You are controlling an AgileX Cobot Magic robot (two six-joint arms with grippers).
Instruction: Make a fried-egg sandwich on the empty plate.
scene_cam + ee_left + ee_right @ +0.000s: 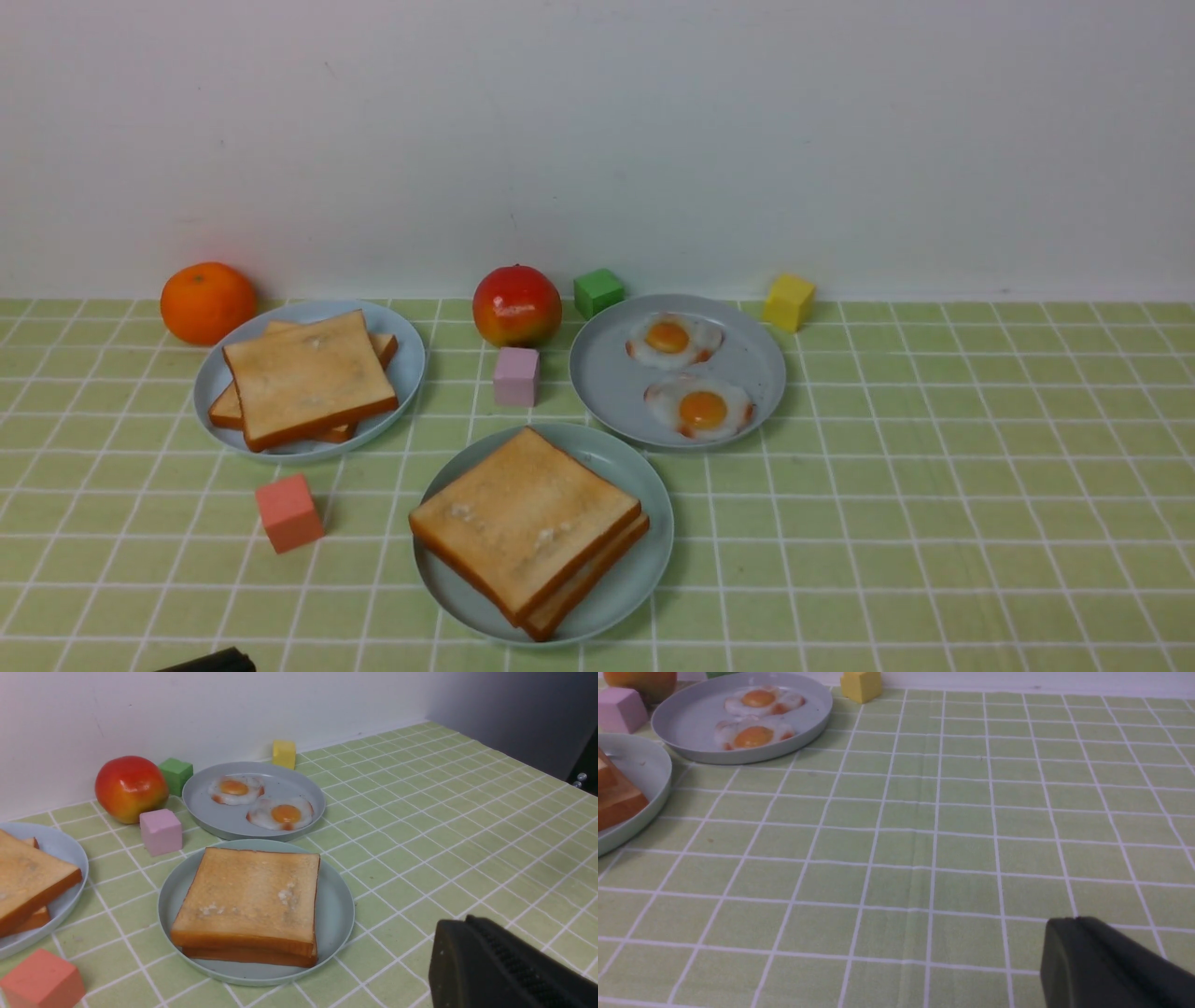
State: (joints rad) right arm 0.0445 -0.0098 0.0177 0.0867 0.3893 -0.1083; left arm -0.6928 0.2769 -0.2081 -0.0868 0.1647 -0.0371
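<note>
Toast is stacked on the round, shallow, pale mint-green plastic plate (653, 551) at the near centre of the table (934, 513), which is covered by a light green cloth with a white grid. Two square golden-brown toy toast slices (526, 523) with darker crusts are laid one upon the other on this plate, the upper slice slightly offset from the lower. No egg is seen between them; whether one is hidden there cannot be told. Behind and to the right, a round greyish-blue plate (607, 373) is placed, and two white fried eggs (700, 408) with orange yolks and browned edges are laid on it side by side, just apart. To the left, a second greyish-blue plate (406, 364) is set, bearing further toast slices (306, 378) in a stack. A red-and-yellow toy apple (516, 305), a green cube (597, 292) and a pink cube (516, 376) are grouped between the two rear plates. An orange toy fruit (207, 302) is placed at the far left by the wall, a yellow cube (789, 301) just beyond the egg plate, and a salmon cube (289, 512) left of the mint plate. Only one dark finger of the left gripper (504, 970) is shown, low and right of the mint plate; the state of its jaws cannot be told. The same applies to the right gripper (1111, 966), held over bare cloth.
</note>
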